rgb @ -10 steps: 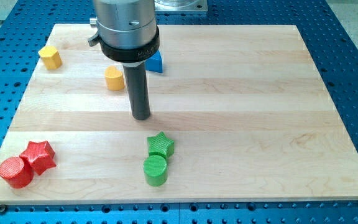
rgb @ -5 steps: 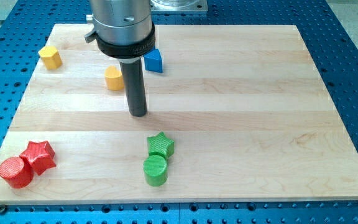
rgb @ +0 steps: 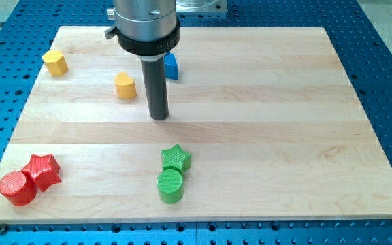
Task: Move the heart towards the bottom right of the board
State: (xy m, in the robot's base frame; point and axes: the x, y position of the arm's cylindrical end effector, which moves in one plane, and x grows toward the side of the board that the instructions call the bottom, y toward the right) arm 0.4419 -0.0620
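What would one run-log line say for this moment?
tip: right of yellow heart, apart | heart: upper left | green star, green cylinder: below tip

The yellow heart (rgb: 125,86) lies flat on the board's upper left part, its point toward the view's bottom

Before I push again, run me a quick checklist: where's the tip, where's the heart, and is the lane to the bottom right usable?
1. My tip in view and on the board: ok.
2. Yellow heart located, at the view's upper left of the tip: ok.
3. Tip touching the heart: not ok, a gap separates them.
4. Tip on the heart's upper-left side for a push to the bottom right: not ok, it sits lower right of it.
5. Green star and green cylinder out of the lane: cannot tell, they lie below the tip.
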